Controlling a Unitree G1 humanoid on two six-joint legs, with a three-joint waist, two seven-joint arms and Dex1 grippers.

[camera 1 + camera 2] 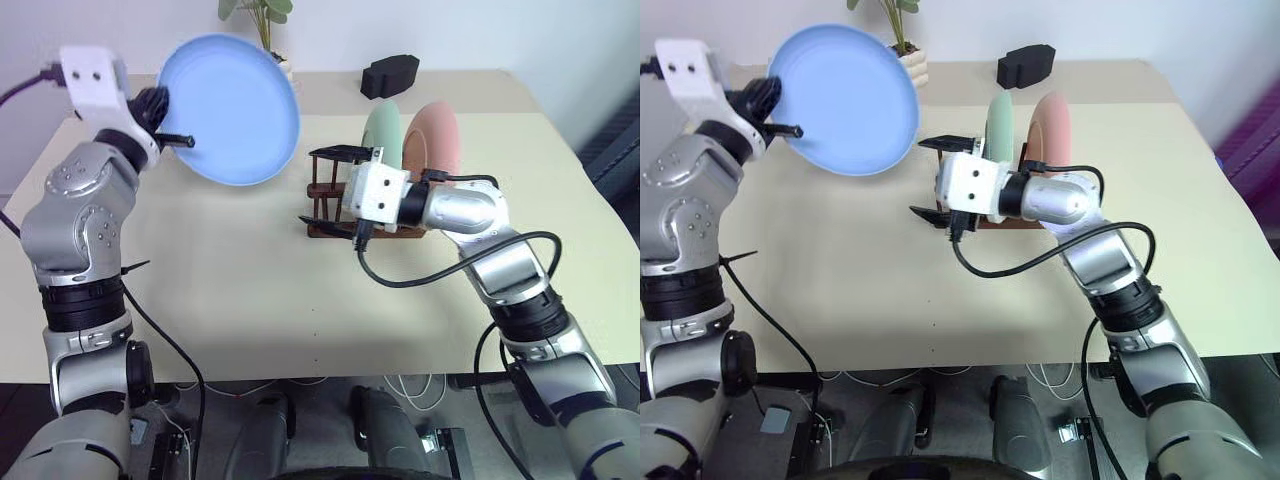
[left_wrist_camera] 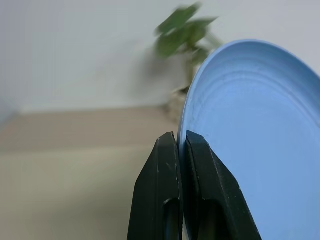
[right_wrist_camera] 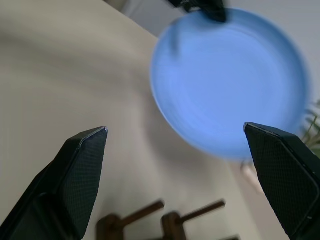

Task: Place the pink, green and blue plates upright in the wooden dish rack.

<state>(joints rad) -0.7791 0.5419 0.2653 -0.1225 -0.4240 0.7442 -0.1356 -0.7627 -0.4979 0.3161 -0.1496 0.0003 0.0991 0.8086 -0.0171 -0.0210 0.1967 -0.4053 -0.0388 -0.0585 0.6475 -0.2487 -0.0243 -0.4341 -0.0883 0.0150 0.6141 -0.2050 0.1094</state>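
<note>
Blue plate (image 1: 232, 108) was up in the air on the left, pinched at its rim by the left gripper (image 1: 172, 120), well above the beige table (image 1: 250, 290). Further right, the right gripper (image 1: 328, 188) hung with its jaws spread wide and empty, right in front of the wooden dish rack (image 1: 326, 186). Green plate (image 1: 383, 131) and pink plate (image 1: 436, 138) already stood upright in it.

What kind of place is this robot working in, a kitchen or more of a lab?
Probably a lab or test room, not a kitchen: a plain beige table against a bare wall, with a wooden dish rack, a potted plant, a black blocky object, and loose cables below the table's edge.
</note>
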